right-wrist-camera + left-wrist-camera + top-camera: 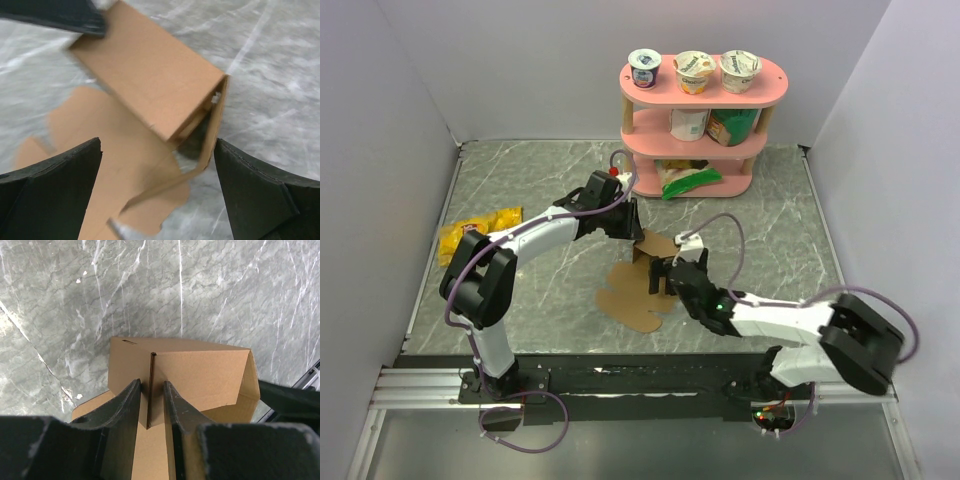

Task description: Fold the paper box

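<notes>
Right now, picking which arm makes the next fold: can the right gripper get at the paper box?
Likely yes: the right gripper is open with the paper box just ahead; the left gripper pinches its far edge.

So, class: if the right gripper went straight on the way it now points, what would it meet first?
Probably the raised folded wall of the paper box, lying straight ahead of the open right gripper; how far off is unclear.

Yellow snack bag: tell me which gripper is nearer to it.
Left. The left gripper, clamped on the brown cardboard box, is right of the yellow snack bag; the right gripper is farther right.
</notes>
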